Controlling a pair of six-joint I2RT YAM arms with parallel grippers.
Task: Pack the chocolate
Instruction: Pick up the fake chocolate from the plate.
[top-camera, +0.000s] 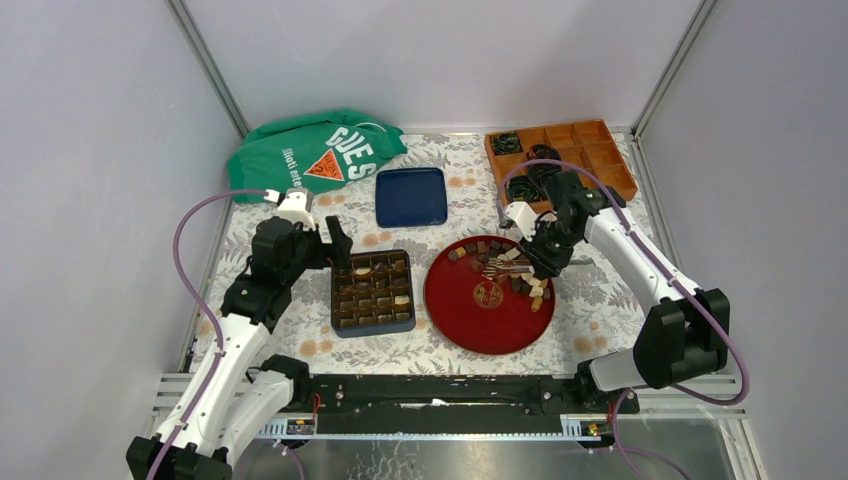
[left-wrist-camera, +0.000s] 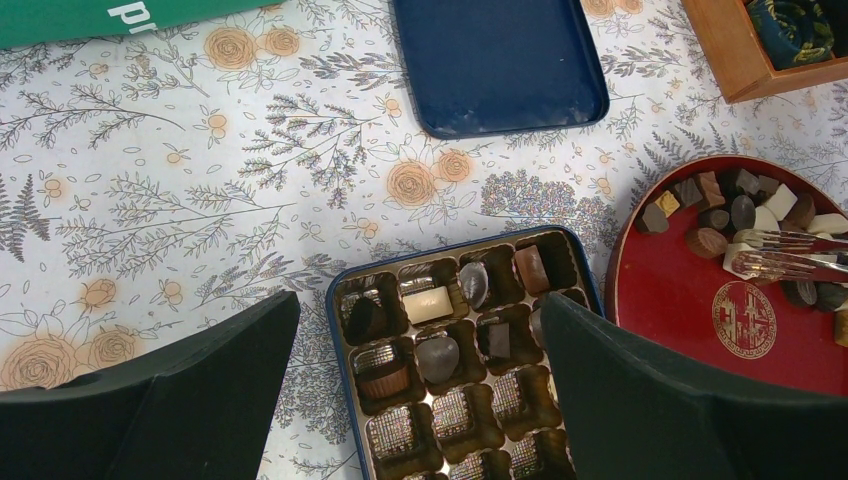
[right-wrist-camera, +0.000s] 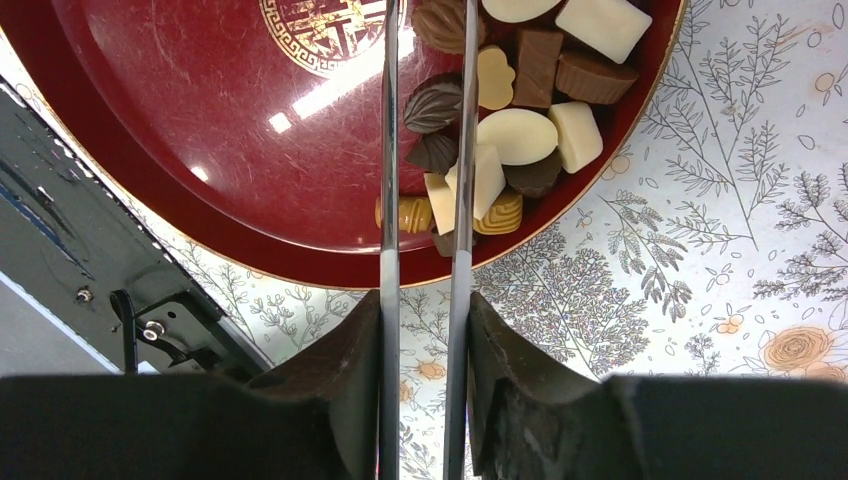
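Chocolate pieces (top-camera: 520, 270), dark, mid brown and cream, lie piled on the right side of the red plate (top-camera: 470, 315). My right gripper (top-camera: 545, 245) is shut on metal tongs (right-wrist-camera: 389, 150) that reach over the pile (right-wrist-camera: 518, 135); a dark leaf-shaped piece (right-wrist-camera: 433, 105) lies between the tong arms. The tong tips are out of the right wrist view. The blue chocolate box (top-camera: 372, 291) stands left of the plate, with several pieces (left-wrist-camera: 437, 357) in its far cells. My left gripper (left-wrist-camera: 420, 305) hovers open and empty over the box.
A dark blue tray (top-camera: 411, 195) lies behind the box. A green bag (top-camera: 315, 150) is at the back left. An orange compartment box (top-camera: 590, 140) with black coiled cables stands at the back right. The metal frame rail (top-camera: 440, 390) runs along the near edge.
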